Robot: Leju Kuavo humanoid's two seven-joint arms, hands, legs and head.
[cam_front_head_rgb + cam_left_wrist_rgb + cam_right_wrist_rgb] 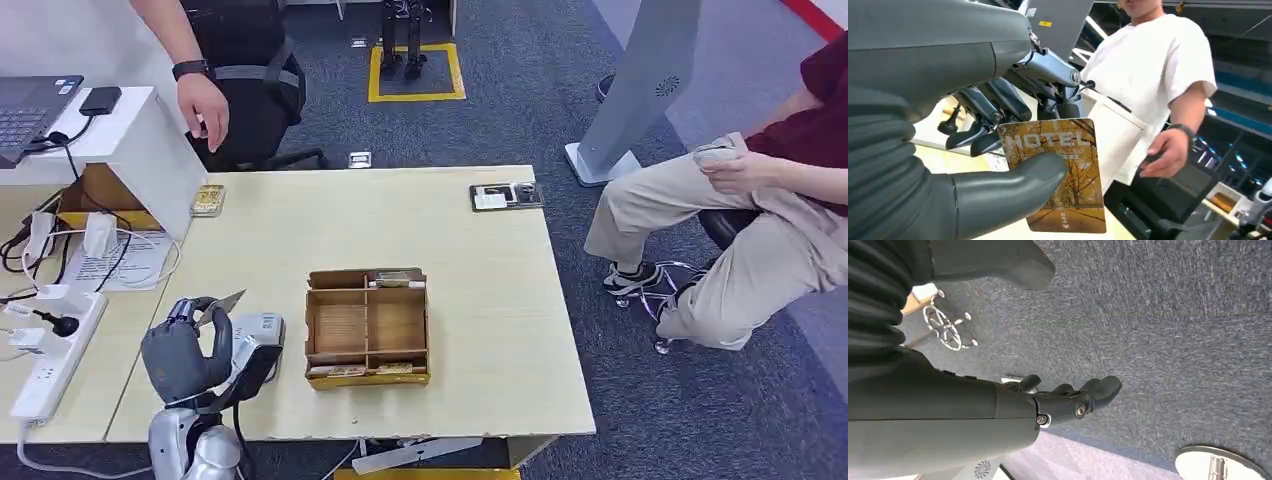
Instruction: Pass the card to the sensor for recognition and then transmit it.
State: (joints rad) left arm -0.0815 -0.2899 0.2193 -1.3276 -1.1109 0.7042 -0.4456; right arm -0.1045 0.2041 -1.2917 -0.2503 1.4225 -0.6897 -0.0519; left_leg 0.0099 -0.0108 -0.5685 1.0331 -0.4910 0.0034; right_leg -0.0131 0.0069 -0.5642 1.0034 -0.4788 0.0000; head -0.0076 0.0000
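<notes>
Grey left hand point(188, 352) raised over the table point(480, 300), thumb and fingers point(993, 117) pinching the card point(1063, 170) upright.

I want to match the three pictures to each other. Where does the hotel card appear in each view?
Head view: the card is at lower left, held edge-on in the left hand.
Left wrist view: the card is at centre, its printed face showing, under the thumb.
Right wrist view: not in it.
Shared landmark: the person's watch.
</notes>
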